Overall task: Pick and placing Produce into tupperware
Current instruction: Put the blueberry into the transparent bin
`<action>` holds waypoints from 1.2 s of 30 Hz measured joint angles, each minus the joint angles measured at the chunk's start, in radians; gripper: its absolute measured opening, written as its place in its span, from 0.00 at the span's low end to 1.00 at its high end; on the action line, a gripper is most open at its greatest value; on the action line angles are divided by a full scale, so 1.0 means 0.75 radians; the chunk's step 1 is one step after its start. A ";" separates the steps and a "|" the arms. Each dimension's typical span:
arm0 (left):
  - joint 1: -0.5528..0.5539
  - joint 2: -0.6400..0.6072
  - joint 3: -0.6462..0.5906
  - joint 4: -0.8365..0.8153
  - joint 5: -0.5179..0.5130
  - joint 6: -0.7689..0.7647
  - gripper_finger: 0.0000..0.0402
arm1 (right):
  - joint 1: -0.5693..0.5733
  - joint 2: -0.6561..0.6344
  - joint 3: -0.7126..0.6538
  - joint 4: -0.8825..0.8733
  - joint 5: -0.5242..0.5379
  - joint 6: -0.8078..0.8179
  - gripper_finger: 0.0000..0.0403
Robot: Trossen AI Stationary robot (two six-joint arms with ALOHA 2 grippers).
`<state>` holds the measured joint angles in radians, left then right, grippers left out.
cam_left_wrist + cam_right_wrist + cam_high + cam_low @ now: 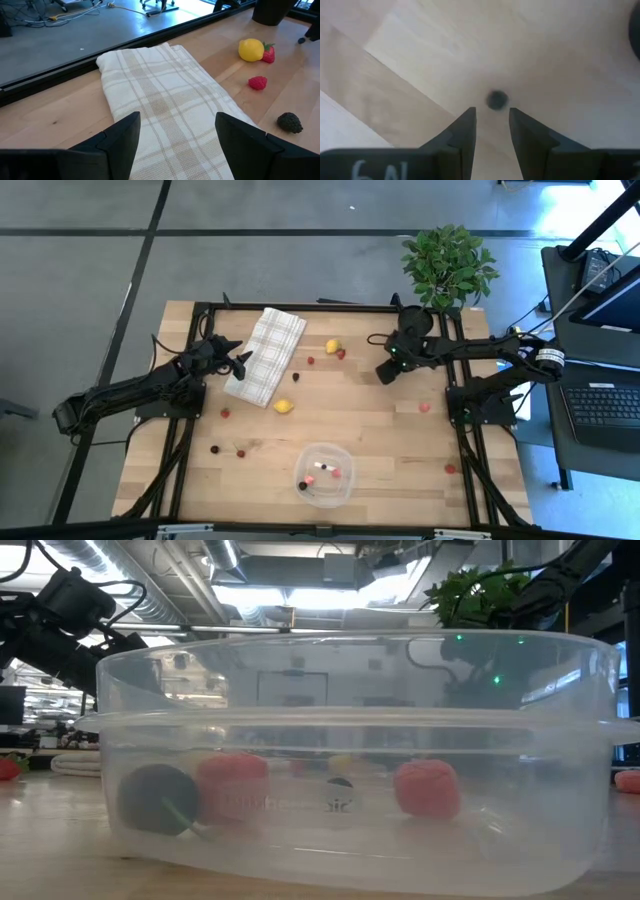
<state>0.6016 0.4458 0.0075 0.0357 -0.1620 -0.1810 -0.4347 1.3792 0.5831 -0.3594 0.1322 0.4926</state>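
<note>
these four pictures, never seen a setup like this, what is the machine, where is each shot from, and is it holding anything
Two dark robot arms work at a wooden table. One picture looks straight down, one sits at table height behind the clear tupperware, and one rides on each wrist. The left gripper is open over the checked cloth, holding nothing. The right gripper, fingers slightly apart, points down at bare wood and is also empty. Small fruit pieces lie scattered, such as a lemon; a few are already in the tupperware. A potted plant stands at the far edge.
</note>
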 joint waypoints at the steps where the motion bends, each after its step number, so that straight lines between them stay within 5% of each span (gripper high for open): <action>1: 0.000 0.000 0.000 0.000 0.000 0.000 0.62 | 0.000 0.000 0.000 0.021 0.000 -0.005 0.29; 19: 0.000 0.000 0.000 0.000 0.000 0.006 0.62 | 0.000 0.000 0.000 0.076 0.001 -0.033 0.30; 30: 0.000 0.000 0.000 0.000 0.000 0.010 0.62 | 0.000 0.000 0.000 0.063 0.000 -0.066 0.54; 36: 0.000 0.000 0.000 0.000 0.000 0.010 0.62 | 0.000 0.000 0.000 0.063 0.048 -0.033 0.60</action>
<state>0.6014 0.4458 0.0078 0.0360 -0.1623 -0.1734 -0.4347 1.3792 0.5831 -0.3120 0.1683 0.4678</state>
